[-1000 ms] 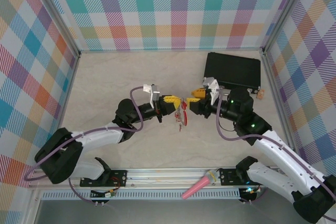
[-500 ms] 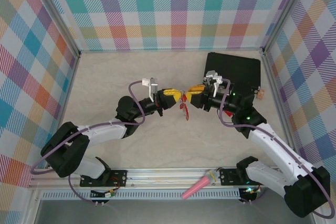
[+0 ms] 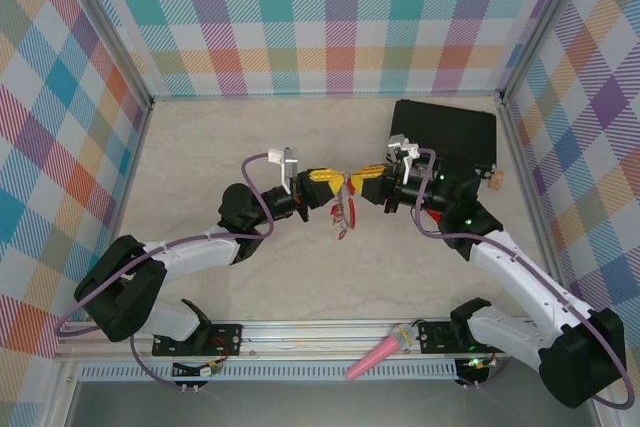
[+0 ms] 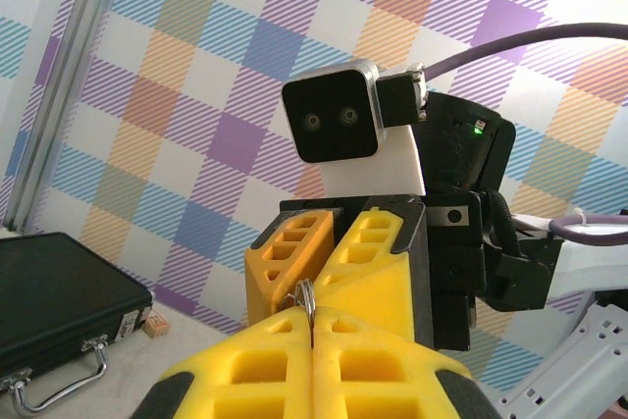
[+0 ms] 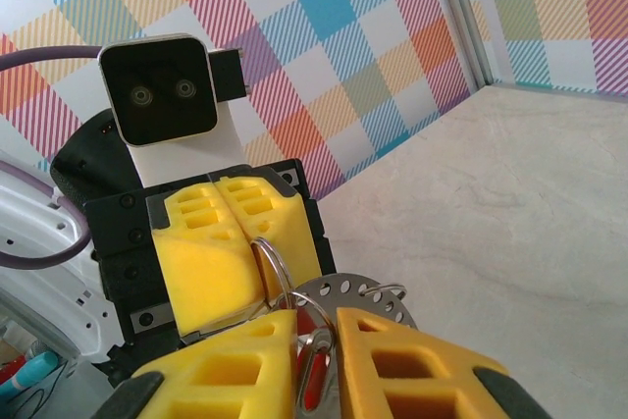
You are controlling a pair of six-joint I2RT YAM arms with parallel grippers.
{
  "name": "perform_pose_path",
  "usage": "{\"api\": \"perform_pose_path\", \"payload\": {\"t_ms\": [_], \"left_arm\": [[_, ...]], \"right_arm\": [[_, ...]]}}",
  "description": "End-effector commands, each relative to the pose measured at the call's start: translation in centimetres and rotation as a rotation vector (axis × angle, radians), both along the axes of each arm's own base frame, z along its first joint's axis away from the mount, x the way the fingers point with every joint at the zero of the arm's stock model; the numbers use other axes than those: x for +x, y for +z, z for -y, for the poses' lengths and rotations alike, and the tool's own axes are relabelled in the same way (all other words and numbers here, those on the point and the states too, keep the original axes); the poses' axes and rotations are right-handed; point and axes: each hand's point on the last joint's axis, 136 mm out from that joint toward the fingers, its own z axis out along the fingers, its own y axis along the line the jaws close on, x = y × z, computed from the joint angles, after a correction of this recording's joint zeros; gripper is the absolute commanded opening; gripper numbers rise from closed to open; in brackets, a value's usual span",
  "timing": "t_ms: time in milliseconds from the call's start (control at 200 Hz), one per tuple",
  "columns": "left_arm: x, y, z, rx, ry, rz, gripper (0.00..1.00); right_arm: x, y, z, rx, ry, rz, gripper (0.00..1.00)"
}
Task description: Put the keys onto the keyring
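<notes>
Keys [image 3: 343, 215] sag lower; jaws hide most of keyring [image 5: 280, 257].

We see the keyring [image 4: 306, 297], a thin silvery loop, held in the air at mid-scene. It is pinched between the closed left tool [image 4: 312, 329] and the right tool [image 5: 316, 345], which meet tip to tip. The keys [image 3: 343, 215], red-headed, hang in a small bunch just below it.

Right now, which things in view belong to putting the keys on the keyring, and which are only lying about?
Job: thin silvery metal keyring; red-headed keys; left gripper; right gripper.
Lying about: black hard case; pink cone; small tan block.
</notes>
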Motion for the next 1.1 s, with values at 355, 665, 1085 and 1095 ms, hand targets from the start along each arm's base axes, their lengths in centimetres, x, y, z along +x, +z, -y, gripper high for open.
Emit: {"api": "perform_pose_path", "payload": {"t_ms": [355,665,1085,1095], "left_arm": [[-1.2,3.7,-1.3,-0.083,0.0,0.098,0.0],[-1.5,4.3,-1.4,-0.096,-0.006,0.1,0.0],[-1.4,3.9,-1.4,-0.097,0.004,0.084,0.0],[-1.3,3.9,-1.4,-0.098,0.005,0.084,0.0]], "right_arm": [[-0.4,-0.4,-0.3,-0.008,0.043,0.006,0.0],[-0.6,-2.0,-0.9,-0.035,0.101,-0.042,0.0],[0.7,-1.7,0.4,-0.03,-0.061,-0.043,0.35],[0.8,-1.7,0.5,-0.029,-0.068,-0.043,0.35]]}}
